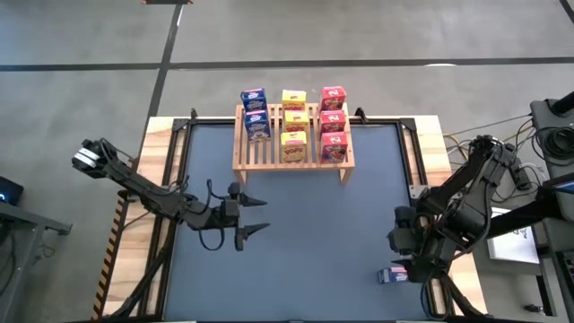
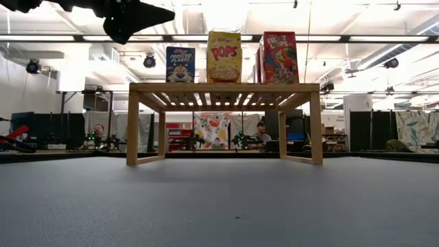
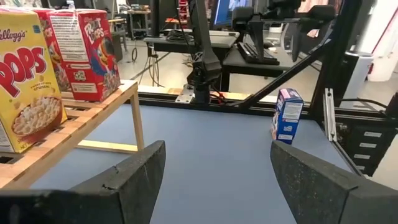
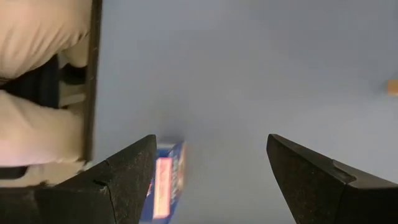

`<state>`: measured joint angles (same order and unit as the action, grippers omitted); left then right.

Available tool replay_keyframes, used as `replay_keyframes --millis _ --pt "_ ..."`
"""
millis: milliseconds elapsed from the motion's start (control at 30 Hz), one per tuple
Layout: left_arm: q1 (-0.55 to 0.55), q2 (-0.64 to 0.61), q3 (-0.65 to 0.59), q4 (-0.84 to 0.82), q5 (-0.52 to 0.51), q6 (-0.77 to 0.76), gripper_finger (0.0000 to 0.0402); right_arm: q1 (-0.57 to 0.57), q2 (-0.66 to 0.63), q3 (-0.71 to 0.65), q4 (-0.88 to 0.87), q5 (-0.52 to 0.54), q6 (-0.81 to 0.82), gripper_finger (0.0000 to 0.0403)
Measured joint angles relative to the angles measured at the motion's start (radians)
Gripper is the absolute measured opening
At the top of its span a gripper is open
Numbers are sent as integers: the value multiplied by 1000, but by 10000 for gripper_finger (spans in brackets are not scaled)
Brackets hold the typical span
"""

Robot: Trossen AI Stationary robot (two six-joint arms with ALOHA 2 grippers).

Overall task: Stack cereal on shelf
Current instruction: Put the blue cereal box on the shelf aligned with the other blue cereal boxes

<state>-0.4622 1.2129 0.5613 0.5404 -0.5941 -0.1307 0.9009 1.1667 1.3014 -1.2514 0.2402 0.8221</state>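
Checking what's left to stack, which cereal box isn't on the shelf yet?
The blue box, alone on the mat under the right gripper; the rest sit on the shelf.

Grey concrete floor [image 1: 359,36] surrounded the table; ceiling strip lights [image 2: 357,38] glowed overhead, with desks and monitors [image 2: 41,127] along the far wall.

Left dark two-finger gripper [image 1: 256,215] mid-table, fingers spread wide; right dark two-finger gripper [image 4: 211,180] near-right, pointing down, fingers apart.
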Motion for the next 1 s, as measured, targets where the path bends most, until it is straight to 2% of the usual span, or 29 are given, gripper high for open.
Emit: replay_keyframes --millis 167,567,1000 --pt "0 0 0 0 -1 -2 274 7 0 0 1 -89 79 292" --pt "1 0 0 0 -2 -10 274 21 25 0 0 -88 109 292" --pt "1 -1 0 -2 -2 -10 274 107 74 0 6 -83 221 299"
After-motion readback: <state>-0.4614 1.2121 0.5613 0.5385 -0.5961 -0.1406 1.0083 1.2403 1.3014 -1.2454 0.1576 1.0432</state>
